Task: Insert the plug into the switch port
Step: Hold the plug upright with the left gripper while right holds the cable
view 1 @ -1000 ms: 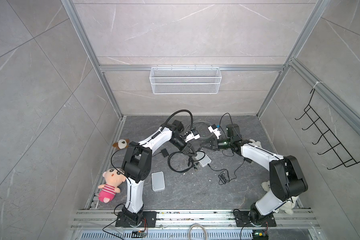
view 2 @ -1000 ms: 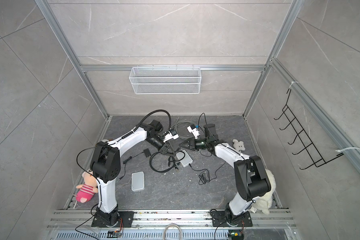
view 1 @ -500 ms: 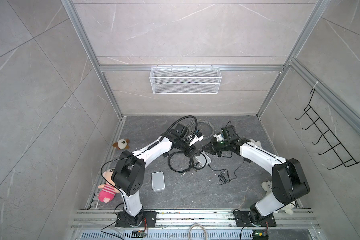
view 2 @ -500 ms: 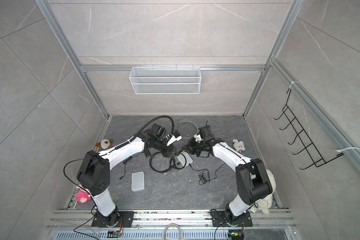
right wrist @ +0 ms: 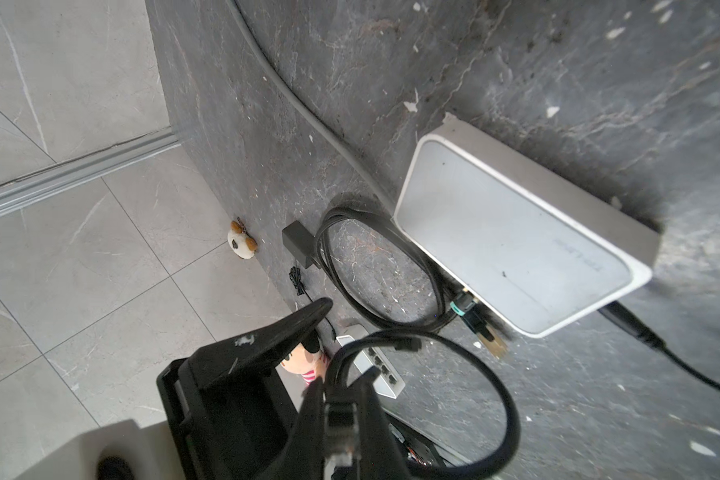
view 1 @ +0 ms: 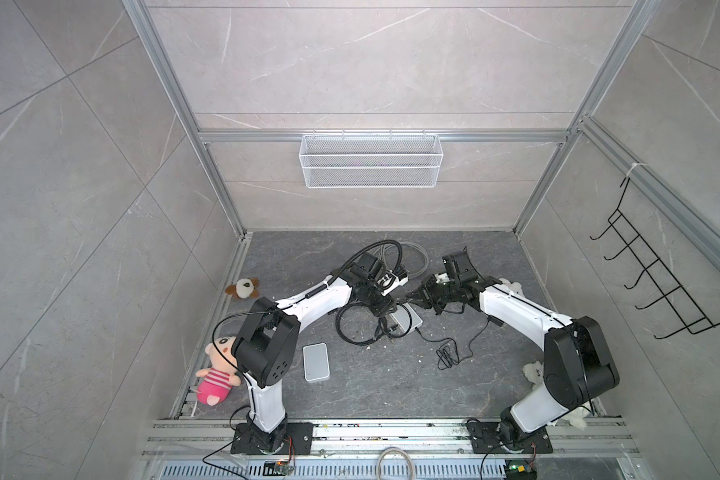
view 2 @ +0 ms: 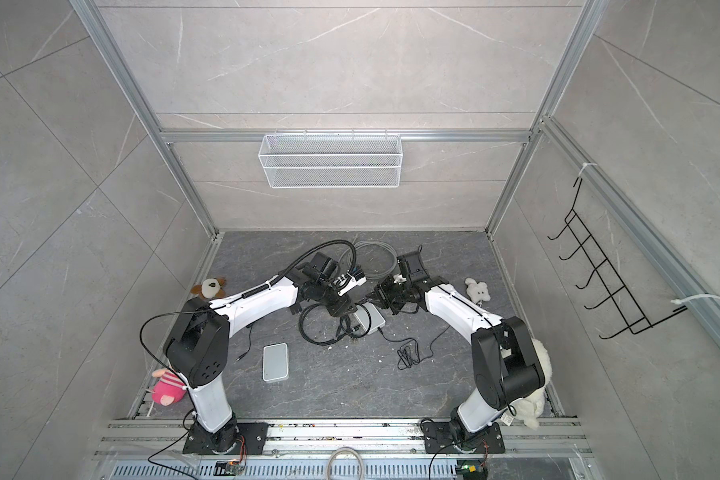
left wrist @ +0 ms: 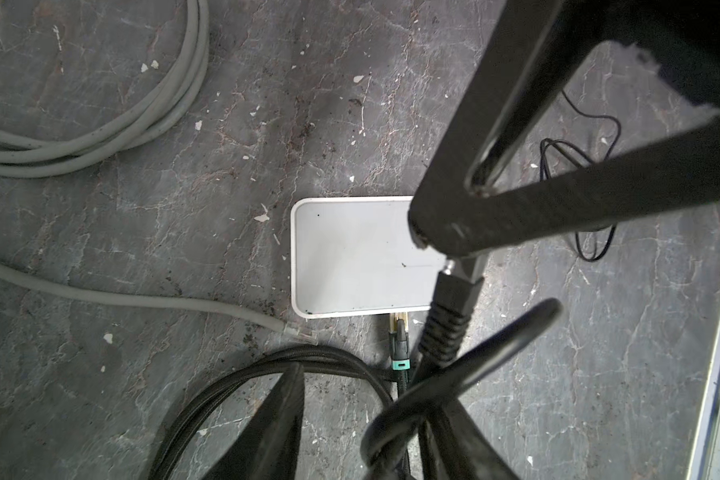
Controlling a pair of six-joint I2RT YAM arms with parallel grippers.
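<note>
Slate-dark stone, flecked with white chips and dust, makes up the worktop point(view 1: 391, 399). Pale grey marbled tile walls and aluminium framing box it in. On the back wall I see a white mesh basket point(view 1: 370, 160), and on the right wall a black wire hook rack point(view 1: 657, 291). Plush toys sit at the left edge: a brown-eared dog point(view 1: 242, 287) and a pink doll point(view 1: 217, 370). A grey cable coil point(left wrist: 100, 124) lies toward the back, and a spare white unit point(view 1: 316, 361) nearer the front.

The switch point(left wrist: 350, 257) lies flat mid-worktop. My right end effector point(left wrist: 433, 237) is pinched tight on the plug point(left wrist: 449, 320), which hangs over the switch's corner and is not seated in any port. My left end effector point(view 1: 383, 308) sits just beside the switch with its fingers parted. Black cable loops past one of them, and I cannot tell whether it is gripped.
</note>
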